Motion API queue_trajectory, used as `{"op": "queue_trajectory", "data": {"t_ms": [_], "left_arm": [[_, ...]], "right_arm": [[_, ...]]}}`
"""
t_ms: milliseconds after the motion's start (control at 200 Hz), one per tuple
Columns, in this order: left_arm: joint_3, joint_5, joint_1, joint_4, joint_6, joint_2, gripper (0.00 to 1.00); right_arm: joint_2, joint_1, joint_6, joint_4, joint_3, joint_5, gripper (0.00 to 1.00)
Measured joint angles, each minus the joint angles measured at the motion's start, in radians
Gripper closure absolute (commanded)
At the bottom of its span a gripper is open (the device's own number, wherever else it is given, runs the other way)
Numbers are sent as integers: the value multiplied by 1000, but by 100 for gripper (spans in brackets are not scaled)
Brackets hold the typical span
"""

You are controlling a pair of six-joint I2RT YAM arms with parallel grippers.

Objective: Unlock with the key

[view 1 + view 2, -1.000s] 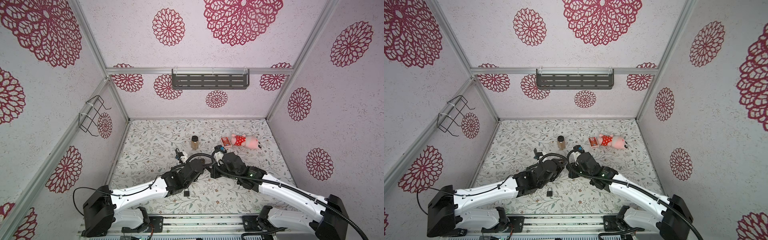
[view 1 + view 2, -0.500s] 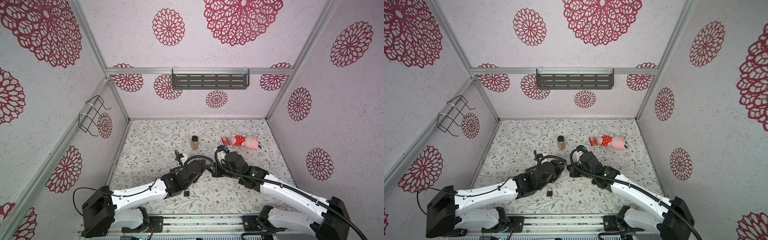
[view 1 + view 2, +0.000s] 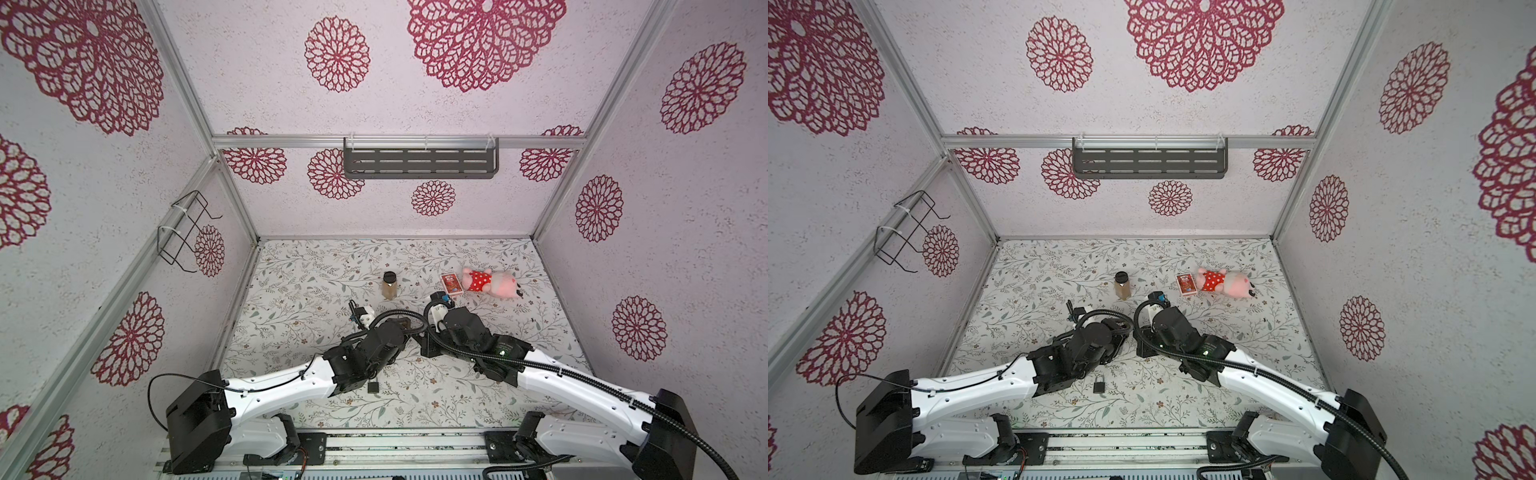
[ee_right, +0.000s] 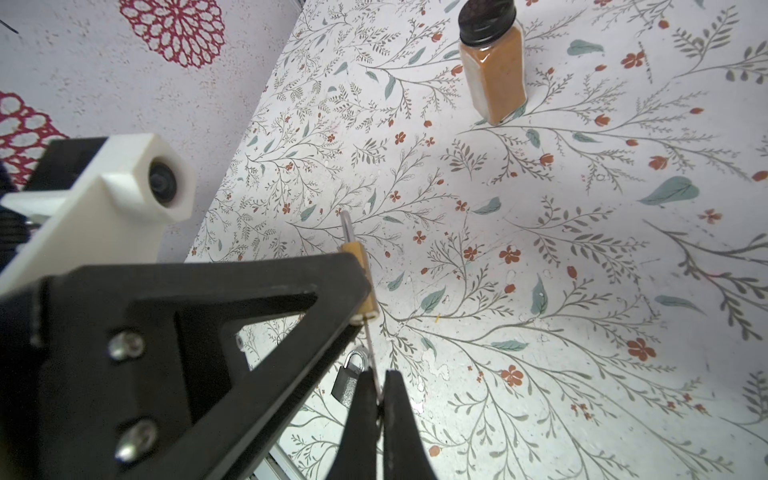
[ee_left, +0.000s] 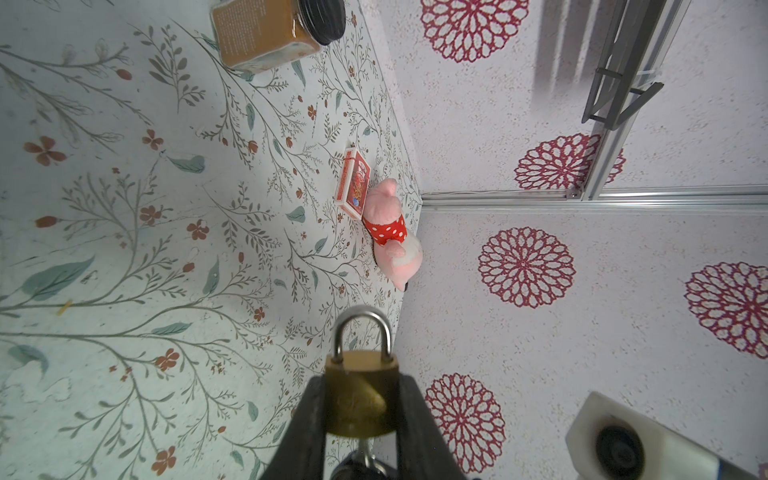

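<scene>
Brass padlock (image 5: 360, 395), shackle closed, sits clamped by its sides in the left claw (image 5: 361, 382) above the bench (image 4: 582, 291). Pinched shut in the right claw (image 4: 379, 384), the key (image 4: 370, 349) enters its underside. Nearby on the bench lies a dark padlock (image 3: 1098, 384).

walls (image 3: 457, 108): pale speckled panels, large crimson flower medallions | corners: aluminium posts (image 3: 234, 195) | back wall: grey slotted shelf (image 3: 419, 163) | left wall: black wire rack (image 3: 179, 232) | counter (image 3: 311, 282): white, leafy floral print | light: soft, even
</scene>
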Motion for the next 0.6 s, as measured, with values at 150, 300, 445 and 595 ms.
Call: {"op": "queue_trajectory", "data": {"t_ms": [150, 300, 445, 595], "left_arm": [[0, 5, 0, 8, -21, 1, 100], [0, 8, 0, 19, -28, 8, 100], [0, -3, 1, 10, -28, 14, 100], [-1, -6, 4, 5, -36, 15, 100]], "right_arm": [[-37, -60, 97, 83, -63, -111, 100], [-36, -50, 101, 57, -48, -85, 100], [11, 14, 50, -14, 11, 39, 100], [29, 47, -31, -11, 16, 109, 100]]}}
